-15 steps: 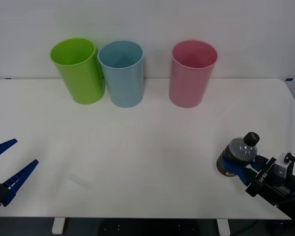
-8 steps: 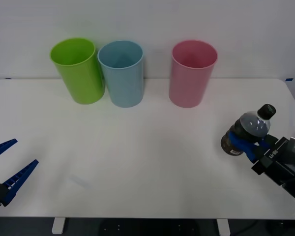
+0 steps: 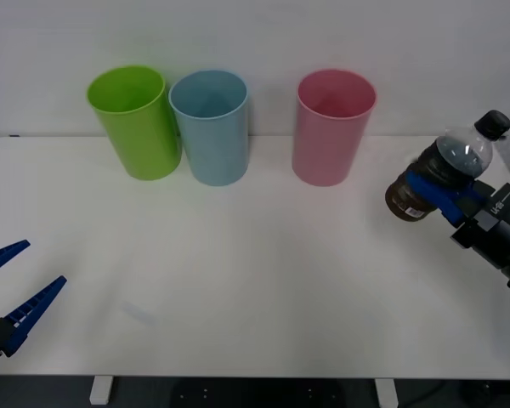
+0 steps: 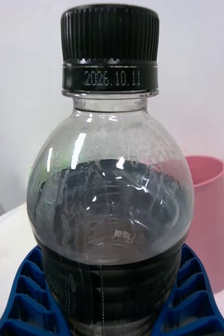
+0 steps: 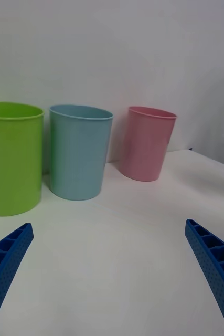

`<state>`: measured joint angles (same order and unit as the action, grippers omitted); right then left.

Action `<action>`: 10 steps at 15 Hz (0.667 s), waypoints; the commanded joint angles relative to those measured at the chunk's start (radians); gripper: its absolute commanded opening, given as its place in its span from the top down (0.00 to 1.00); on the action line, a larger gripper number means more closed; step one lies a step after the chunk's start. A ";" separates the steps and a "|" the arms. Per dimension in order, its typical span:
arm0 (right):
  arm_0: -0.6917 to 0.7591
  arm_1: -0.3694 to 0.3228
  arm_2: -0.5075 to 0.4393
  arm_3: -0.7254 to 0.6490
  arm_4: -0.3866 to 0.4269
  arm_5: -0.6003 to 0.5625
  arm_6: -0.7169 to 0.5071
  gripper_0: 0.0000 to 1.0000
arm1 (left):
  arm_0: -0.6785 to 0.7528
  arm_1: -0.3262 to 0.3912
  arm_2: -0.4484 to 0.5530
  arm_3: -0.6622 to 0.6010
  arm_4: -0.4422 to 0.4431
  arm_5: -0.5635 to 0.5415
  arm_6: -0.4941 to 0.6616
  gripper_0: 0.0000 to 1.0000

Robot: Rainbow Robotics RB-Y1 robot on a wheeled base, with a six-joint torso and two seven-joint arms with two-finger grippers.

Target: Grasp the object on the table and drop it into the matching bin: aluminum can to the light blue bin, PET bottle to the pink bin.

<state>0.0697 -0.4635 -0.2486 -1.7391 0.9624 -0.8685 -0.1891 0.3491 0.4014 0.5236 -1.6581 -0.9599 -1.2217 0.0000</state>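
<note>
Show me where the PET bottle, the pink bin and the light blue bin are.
PET bottle [image 3: 446,170]: front view, on its clear shoulder.
pink bin [image 3: 327,144]: front view, on its outer wall.
light blue bin [image 3: 217,144]: front view, on its outer wall.

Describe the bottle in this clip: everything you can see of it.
The bottle is small, clear dark-tinted plastic with a ribbed black screw cap printed 2026.10.11. Dark liquid fills its lower part; the shoulder is misted. It is tilted, cap up and away from the robot, held off the table by the right gripper, whose blue ribbed fingers clamp its body, right of the pink bin.
</note>
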 commanded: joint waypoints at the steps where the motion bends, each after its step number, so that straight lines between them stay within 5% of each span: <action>1: -0.057 -0.043 -0.001 -0.002 0.001 0.020 -0.089 1.00 | 0.000 0.000 0.000 0.000 0.000 0.000 0.000 0.00; 10: -0.288 -0.196 0.138 0.036 0.001 0.212 -0.124 1.00 | 0.000 0.000 0.000 0.000 0.000 0.000 0.000 0.00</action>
<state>-0.1954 -0.6536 -0.1221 -1.7193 0.9631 -0.6591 -0.3124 0.3491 0.4014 0.5236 -1.6581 -0.9599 -1.2217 0.0000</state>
